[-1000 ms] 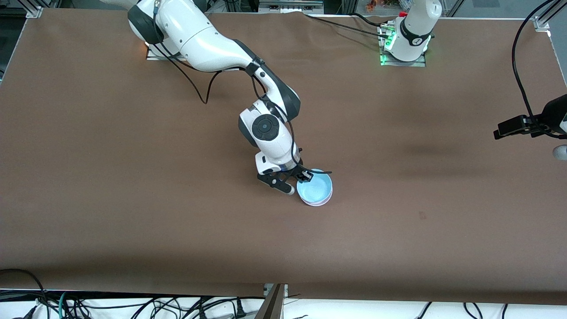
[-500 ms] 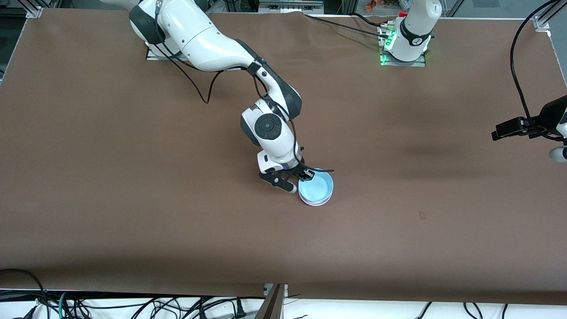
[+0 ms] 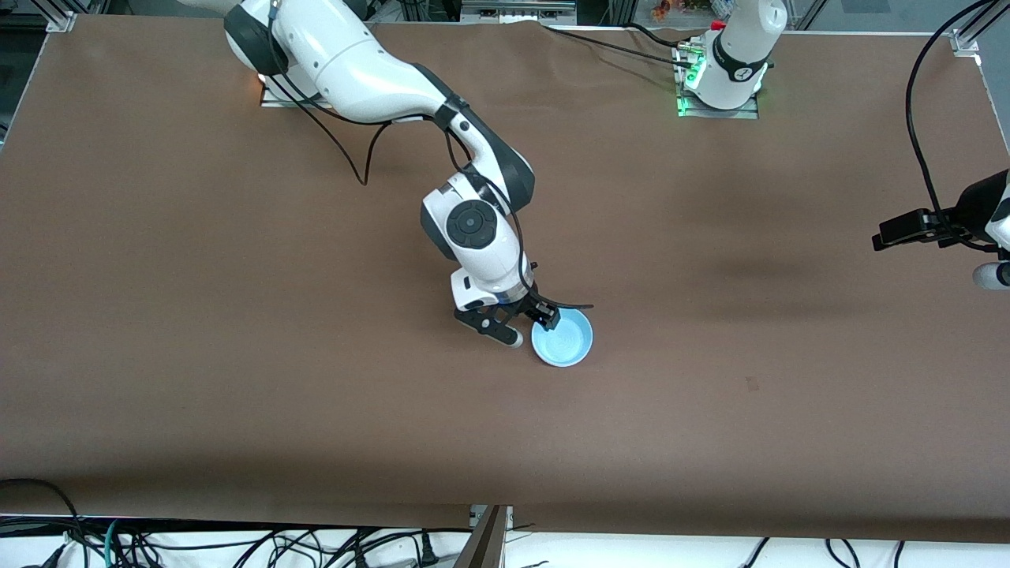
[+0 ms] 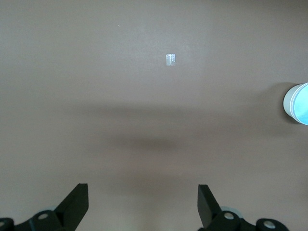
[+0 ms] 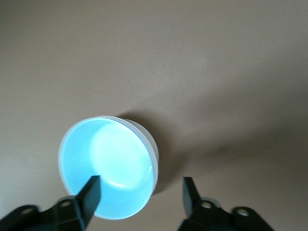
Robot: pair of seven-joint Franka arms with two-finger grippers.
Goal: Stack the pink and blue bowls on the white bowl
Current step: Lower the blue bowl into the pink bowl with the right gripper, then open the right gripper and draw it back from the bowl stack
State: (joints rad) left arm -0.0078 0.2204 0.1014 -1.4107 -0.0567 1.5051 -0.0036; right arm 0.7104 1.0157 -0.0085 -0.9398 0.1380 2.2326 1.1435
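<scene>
The light blue bowl [image 3: 562, 338] sits mid-table, upright. In the right wrist view the blue bowl [image 5: 108, 166] shows a pale outer wall [image 5: 153, 144] under its rim; I cannot tell whether that is another bowl. The pink and white bowls are hidden. My right gripper [image 3: 530, 328] is open, low at the bowl, astride its rim: in the right wrist view [image 5: 140, 195] one finger [image 5: 91, 191] is over the inside and the other [image 5: 189, 192] is outside. My left gripper [image 4: 142, 204] is open and empty, waiting at the left arm's end of the table [image 3: 996, 274].
The brown table cover [image 3: 237, 355] is bare around the bowl. A small pale tape piece [image 4: 170, 59] lies on it, and the bowl shows at the left wrist view's edge [image 4: 298, 103]. Cables hang at the table's front edge [image 3: 237, 544].
The blue bowl sits lower; the pale rim seen under it before no longer shows from the front. My right wrist has shifted slightly. The left arm has barely moved.
</scene>
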